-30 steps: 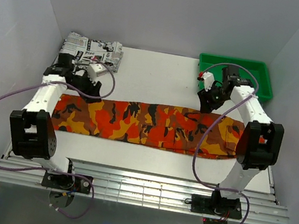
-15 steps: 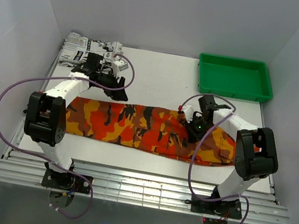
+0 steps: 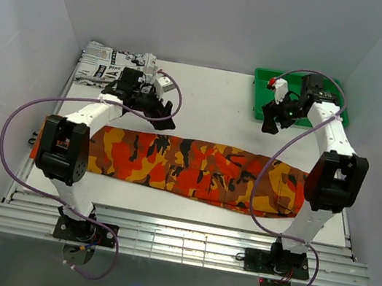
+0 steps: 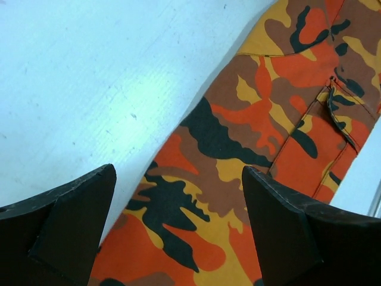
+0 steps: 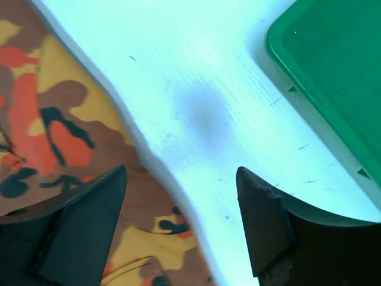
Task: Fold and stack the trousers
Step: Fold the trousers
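The trousers (image 3: 186, 168), in orange, red, yellow and black camouflage print, lie as a long flat strip across the table from left to right. My left gripper (image 3: 164, 120) hovers open just behind their far edge left of centre. In the left wrist view the trousers (image 4: 250, 137) fill the space below the left gripper (image 4: 178, 223), with nothing between its fingers. My right gripper (image 3: 269, 124) is open, raised over bare table between the trousers and the tray. The right wrist view shows the right gripper (image 5: 178, 220) open above the far edge of the trousers (image 5: 53, 131).
A green tray (image 3: 331, 101) stands at the back right, partly behind the right arm, and its corner (image 5: 333, 71) shows in the right wrist view. A folded black-and-white newspaper-print garment (image 3: 105, 65) lies at the back left. White walls close in the table.
The right gripper rose off the trousers, swung back toward the tray and opened. The left gripper opened wider and shifted slightly right. The trousers now lie a little nearer the front edge.
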{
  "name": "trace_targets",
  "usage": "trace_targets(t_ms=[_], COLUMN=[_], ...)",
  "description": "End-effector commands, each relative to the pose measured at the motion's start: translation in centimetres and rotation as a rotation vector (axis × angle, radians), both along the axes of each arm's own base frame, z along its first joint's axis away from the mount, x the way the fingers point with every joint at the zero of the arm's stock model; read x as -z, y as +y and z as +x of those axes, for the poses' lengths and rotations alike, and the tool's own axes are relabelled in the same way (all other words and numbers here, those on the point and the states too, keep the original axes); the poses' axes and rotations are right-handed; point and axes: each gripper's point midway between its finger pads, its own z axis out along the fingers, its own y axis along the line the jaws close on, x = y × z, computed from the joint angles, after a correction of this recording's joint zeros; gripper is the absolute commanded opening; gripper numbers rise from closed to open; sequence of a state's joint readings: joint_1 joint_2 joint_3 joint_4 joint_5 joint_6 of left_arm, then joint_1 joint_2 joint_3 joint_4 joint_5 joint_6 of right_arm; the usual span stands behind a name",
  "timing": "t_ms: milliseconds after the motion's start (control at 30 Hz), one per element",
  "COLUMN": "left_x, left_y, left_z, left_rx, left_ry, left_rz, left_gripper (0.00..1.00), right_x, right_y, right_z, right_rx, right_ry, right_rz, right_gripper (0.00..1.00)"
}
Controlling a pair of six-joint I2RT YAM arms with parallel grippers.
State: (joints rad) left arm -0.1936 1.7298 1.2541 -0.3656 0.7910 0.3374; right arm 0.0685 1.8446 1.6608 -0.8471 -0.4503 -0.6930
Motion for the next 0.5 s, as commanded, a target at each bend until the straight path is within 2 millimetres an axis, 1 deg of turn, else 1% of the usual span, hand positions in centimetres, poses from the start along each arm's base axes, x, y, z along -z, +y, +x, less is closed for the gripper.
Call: trace_targets(t_ms=[0,33,67,100,133,167,200,233,267,300,333,367,400,433,467], left_x=[-5.0,-5.6,-6.3,-7.3,-8.5,-8.8,-8.8,-8.8,-8.5,-6.9,-4.8,-6.0,-5.1,-4.8,-4.0], left_y=[-0.6,-0.8,-0.5,-0.5,-0.4,-0.2,-0.2,-0.6,-1.1,-1.3,-1.7,-2.0,-2.2,-2.3,-2.6], left_z=[2.3,2.6,2.8,3.1,3.1,3.4,3.4,4.1,4.4,3.9,4.5,5.4,5.1,5.3,5.0], left_rx=[0.024,0.002,-0.024,-0.040,-0.067,-0.087,-0.090,-0.075,-0.044,-0.032,-0.029,-0.038,-0.037,-0.040,-0.047], left_ry=[-0.256,-0.312,-0.353,-0.401,-0.452,-0.468,-0.459,-0.441,-0.431,-0.329,-0.247,-0.228,-0.164,-0.143,-0.100], left_rz=[-0.021,-0.054,-0.063,-0.077,-0.098,-0.099,-0.099,-0.095,-0.080,-0.060,-0.051,-0.069,-0.070,-0.079,-0.095], left_gripper=[0.98,0.98,0.98,0.98,0.98,0.98,0.98,0.98,0.98,0.98,0.97,0.96,0.96,0.96,0.96], right_x=[5.5,5.9,6.8,7.0,7.3,7.8,8.1,8.4,8.8,8.9,9.3,9.2,9.1,9.4,9.3], right_y=[-0.9,-1.0,-1.1,-1.2,-1.1,-1.0,-0.8,-0.5,-0.3,0.0,0.2,0.4,0.7,0.8,0.9], right_z=[-2.4,-2.4,-2.4,-2.5,-3.1,-3.5,-4.0,-4.8,-5.3,-5.7,-6.5,-6.8,-7.1,-7.6,-7.8], right_rx=[-0.104,-0.118,-0.146,-0.154,-0.170,-0.195,-0.209,-0.217,-0.227,-0.238,-0.247,-0.254,-0.268,-0.273,-0.278], right_ry=[0.250,0.263,0.283,0.293,0.318,0.335,0.357,0.387,0.398,0.409,0.430,0.427,0.423,0.432,0.428], right_rz=[-0.046,-0.044,-0.039,-0.036,-0.028,-0.021,-0.010,0.008,0.014,0.019,0.031,0.036,0.038,0.044,0.045], right_gripper=[0.76,0.74,0.71,0.70,0.69,0.67,0.66,0.65,0.64,0.63,0.61,0.60,0.58,0.56,0.56])
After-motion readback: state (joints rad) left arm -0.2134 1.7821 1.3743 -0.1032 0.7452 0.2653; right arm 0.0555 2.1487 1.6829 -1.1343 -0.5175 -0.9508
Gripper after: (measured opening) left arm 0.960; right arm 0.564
